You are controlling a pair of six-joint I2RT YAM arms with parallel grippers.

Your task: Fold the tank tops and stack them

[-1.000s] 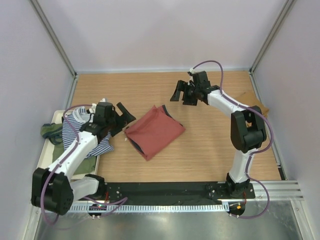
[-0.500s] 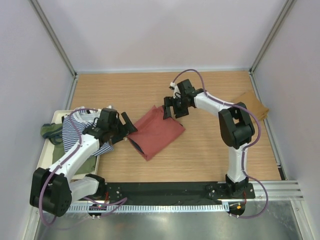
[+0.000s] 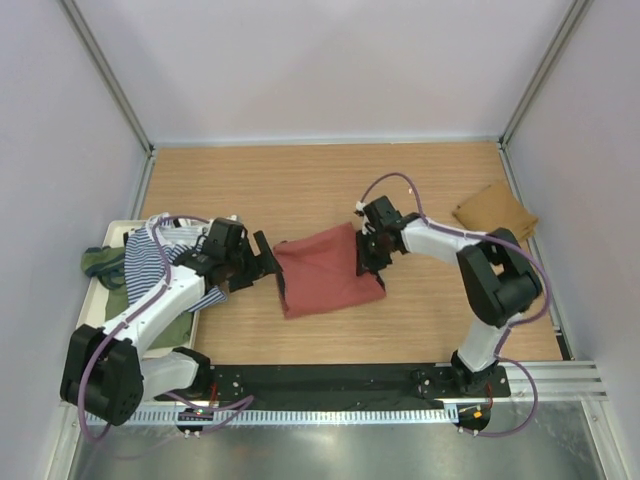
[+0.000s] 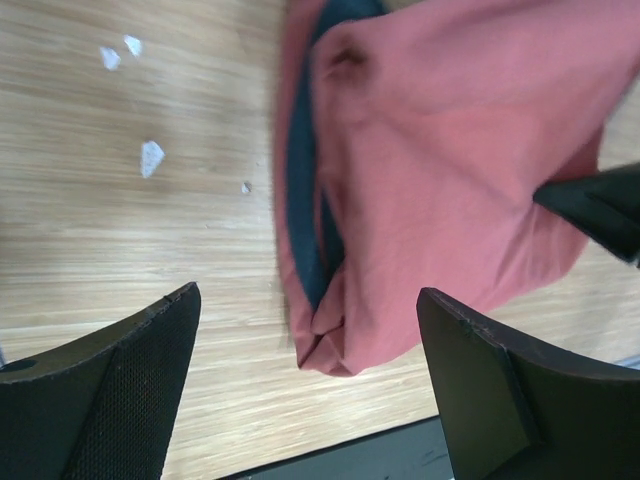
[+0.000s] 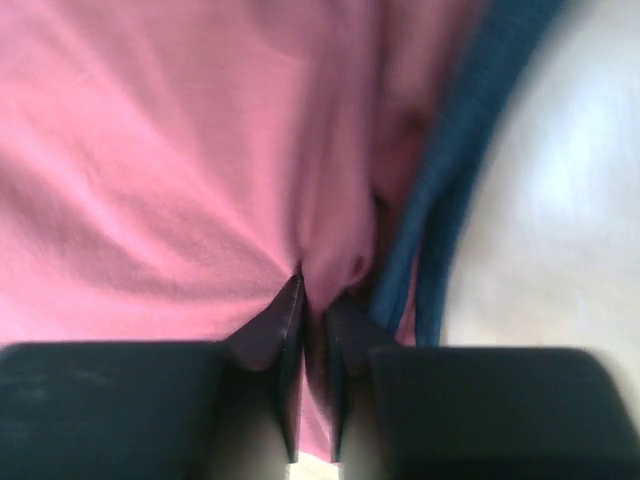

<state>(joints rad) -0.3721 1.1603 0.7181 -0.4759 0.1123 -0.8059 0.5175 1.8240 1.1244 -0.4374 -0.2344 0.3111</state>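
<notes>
Rust-red tank top (image 3: 325, 272), folded, navy trim; R jaws tight on its edge, L jaws apart.

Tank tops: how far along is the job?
Done: the tan top lies folded at the right. In hand: the right end effector pinches the rust-red top, the left end effector open at its other edge. To do: heaped striped top and olive top.

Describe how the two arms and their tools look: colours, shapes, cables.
Both the left arm and the right arm have white links between bulky black joints. A thin purple cable loops along each. The left tool and the right tool are black; the left one's fingers are wedge-shaped with a finely textured inner face.
</notes>
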